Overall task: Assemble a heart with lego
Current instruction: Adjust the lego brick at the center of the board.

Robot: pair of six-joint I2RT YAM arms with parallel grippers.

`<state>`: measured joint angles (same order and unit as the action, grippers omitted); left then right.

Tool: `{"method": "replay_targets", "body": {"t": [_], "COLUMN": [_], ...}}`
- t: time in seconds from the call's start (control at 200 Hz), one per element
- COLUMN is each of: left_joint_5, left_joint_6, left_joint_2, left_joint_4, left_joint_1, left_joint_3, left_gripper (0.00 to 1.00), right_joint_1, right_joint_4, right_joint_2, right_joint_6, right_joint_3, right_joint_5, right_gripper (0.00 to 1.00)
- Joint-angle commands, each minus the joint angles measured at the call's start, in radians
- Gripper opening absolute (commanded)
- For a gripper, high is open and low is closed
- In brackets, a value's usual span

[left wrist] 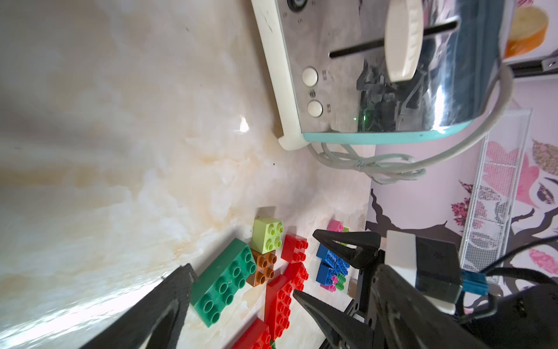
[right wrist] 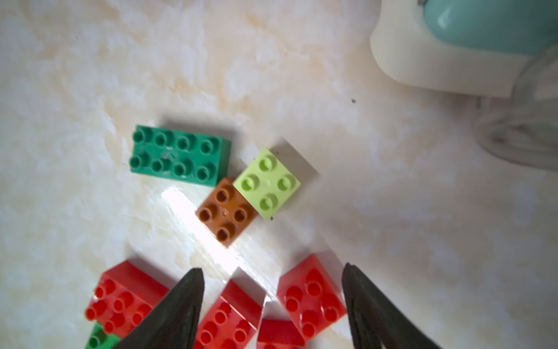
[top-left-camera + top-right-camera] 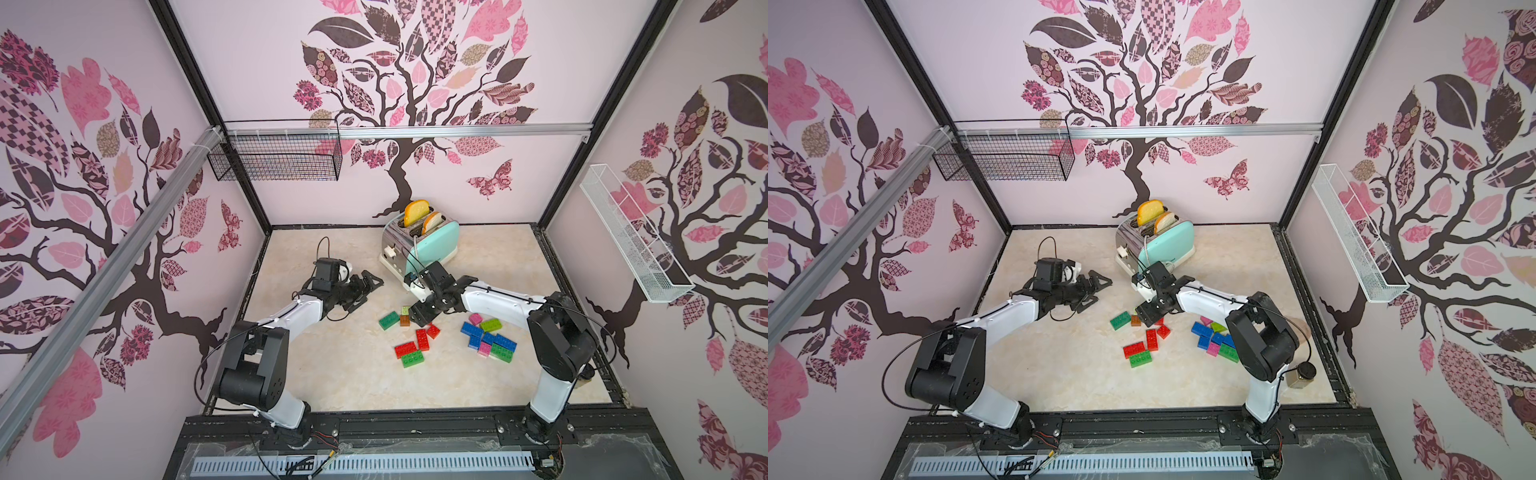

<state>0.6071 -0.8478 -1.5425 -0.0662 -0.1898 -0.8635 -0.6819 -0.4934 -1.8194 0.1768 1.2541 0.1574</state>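
Observation:
The lego lies loose on the marble table [image 3: 332,382]. A green 2x4 [image 3: 388,320], a lime 2x2 [image 2: 267,182] and a brown 2x2 [image 2: 226,214] sit together. Just nearer are a red 2x2 [image 2: 311,299] and two red 2x4s [image 3: 422,339] [image 3: 405,349], with a green 2x4 [image 3: 412,358] beside them. To the right, a pile of blue, pink, lime and green bricks [image 3: 490,338] is bunched up. My right gripper [image 2: 271,270] points down, open, above the red bricks and holds nothing. My left gripper [image 3: 368,295] hovers open to the left, apart from all the bricks.
A mint and chrome toaster [image 3: 432,245] with two bread slices stands behind the bricks, its cord [image 1: 377,164] lying at its base. A small dark-lidded jar [image 3: 1302,374] sits near the right arm's base. A black wire basket [image 3: 276,156] and a white one [image 3: 636,237] hang on the walls.

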Motion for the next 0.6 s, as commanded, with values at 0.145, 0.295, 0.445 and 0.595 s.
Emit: {"method": "replay_targets", "body": {"t": [0.145,0.295,0.445,0.595], "left_joint_5": [0.003,0.005,0.010,0.010], "left_joint_6": [0.039,0.041,0.039,0.038], "left_joint_2": [0.098,0.115,0.113,0.115], "left_joint_4": [-0.075,-0.081,-0.075,-0.070], "left_joint_1": [0.039,0.041,0.042,0.042], "left_joint_3": [0.020,0.018,0.018,0.023], "left_gripper": [0.97,0.97,0.97,0.97], "right_joint_1": [-0.037,-0.039,-0.038,-0.024], "right_joint_4": [-0.026,-0.028,-0.037,-0.045], "right_joint_2": [-0.106,-0.135,-0.133,-0.085], "right_joint_6": [-0.030,-0.040,-0.048,-0.055], "right_joint_3": [0.104,0.091,0.049,-0.031], "right_joint_5": [-0.066,-0.112,-0.156,-0.186], "right_gripper": [0.79,0.79,0.80,0.80]}}
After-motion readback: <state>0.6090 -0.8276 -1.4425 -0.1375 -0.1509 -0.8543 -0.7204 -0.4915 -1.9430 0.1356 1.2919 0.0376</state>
